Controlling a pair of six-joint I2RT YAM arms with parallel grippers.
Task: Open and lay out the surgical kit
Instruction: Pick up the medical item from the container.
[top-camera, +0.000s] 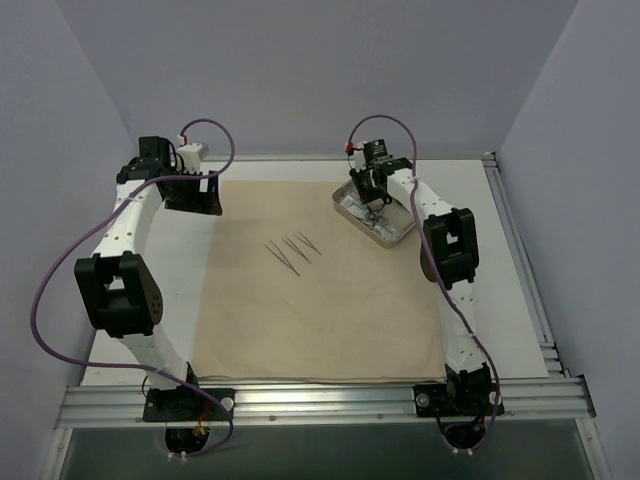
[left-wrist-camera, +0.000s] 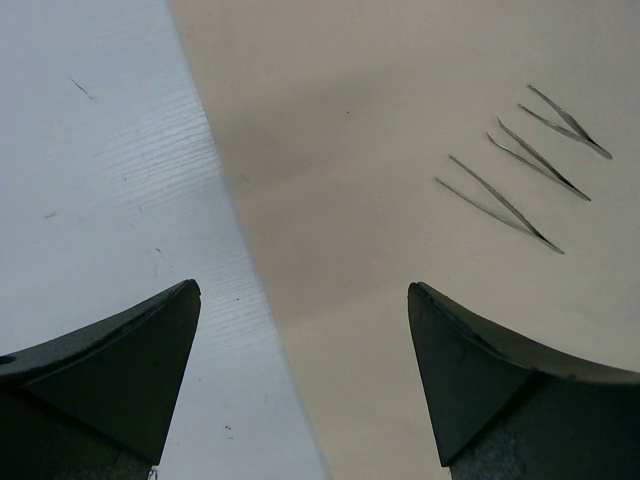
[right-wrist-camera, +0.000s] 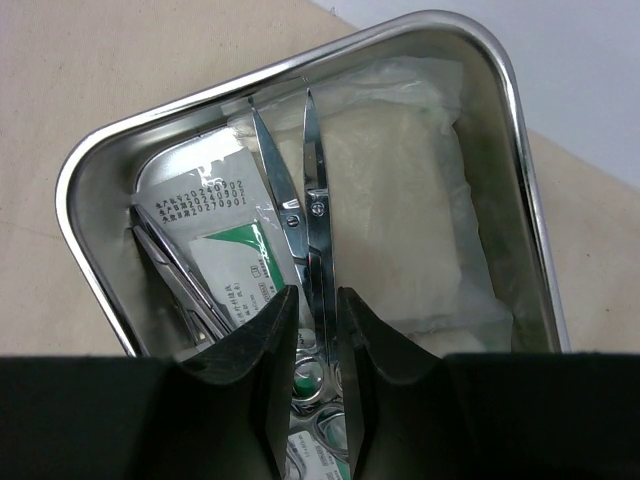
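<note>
The beige cloth wrap (top-camera: 320, 310) lies spread flat on the table. Three thin tweezers (top-camera: 292, 250) lie side by side on it, and the left wrist view shows them at upper right (left-wrist-camera: 500, 205). The steel tray (top-camera: 400, 237) sits on the cloth's far right corner. My right gripper (right-wrist-camera: 318, 291) is down inside the tray (right-wrist-camera: 85, 170), its fingers closed narrowly on the shank of a pair of ring-handled scissors (right-wrist-camera: 315, 230). Gauze (right-wrist-camera: 400, 200) and a printed clear packet (right-wrist-camera: 215, 240) lie under it. My left gripper (left-wrist-camera: 304, 292) hangs wide open and empty over the cloth's left edge.
Another slim steel instrument (right-wrist-camera: 175, 275) lies along the tray's left wall. White tabletop (left-wrist-camera: 100, 200) borders the cloth on the left. An aluminium rail (top-camera: 320, 400) runs along the near edge, and another rail (top-camera: 520, 260) along the right.
</note>
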